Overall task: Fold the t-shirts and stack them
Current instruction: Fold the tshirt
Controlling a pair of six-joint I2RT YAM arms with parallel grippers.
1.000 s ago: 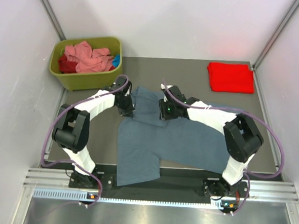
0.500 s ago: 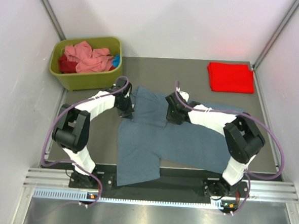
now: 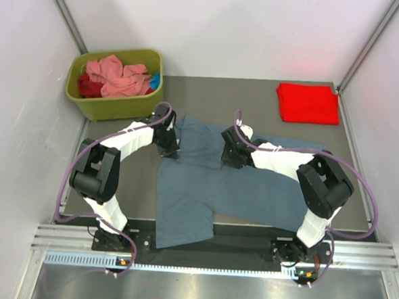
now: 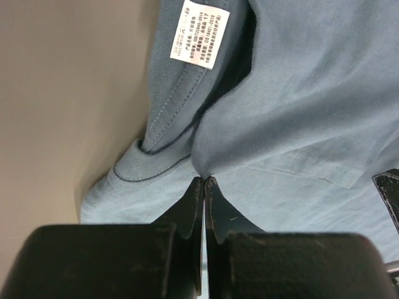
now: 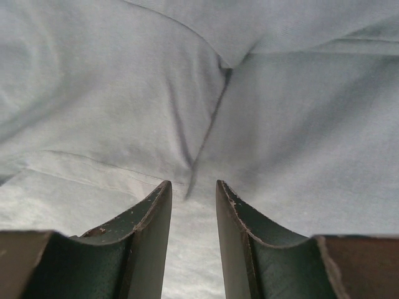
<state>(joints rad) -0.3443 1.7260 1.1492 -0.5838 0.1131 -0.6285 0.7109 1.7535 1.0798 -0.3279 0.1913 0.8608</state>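
Far left corner first: an olive-green bin (image 3: pixel 100 104) sits on the worktop (image 3: pixel 257 99), heaped with a salmon pink t-shirt (image 3: pixel 119 77) and a dark red t-shirt (image 3: pixel 88 87) tucked beneath it at the left wall. There is also a sliver of bright blue cloth (image 3: pixel 155 81) at the bin's right side.

Moving in, the left hand (image 4: pixel 204 180) is down low on the worktop just right of the bin. Its fingers are pressed tight together, pinching a fold of the slate blue-grey t-shirt (image 3: pixel 231 189) right beside the ribbed neckline. The white neck label (image 4: pixel 201 34) lies face up just beyond the fingertips.

Centre stage, that blue-grey t-shirt is spread across the middle of the worktop. Its far part is doubled over between the two hands, and one end runs down to the near edge by the arm bases.

Over to the right hand (image 5: pixel 193 187): it is down on the same shirt, at the right end of the doubled-over part. Its fingers are parted with a narrow gap, grey cloth showing between them and a crease running up to the gap.

Far right corner: a bright red t-shirt (image 3: pixel 308 103) lies folded in a neat rectangle, well apart from the blue-grey one.
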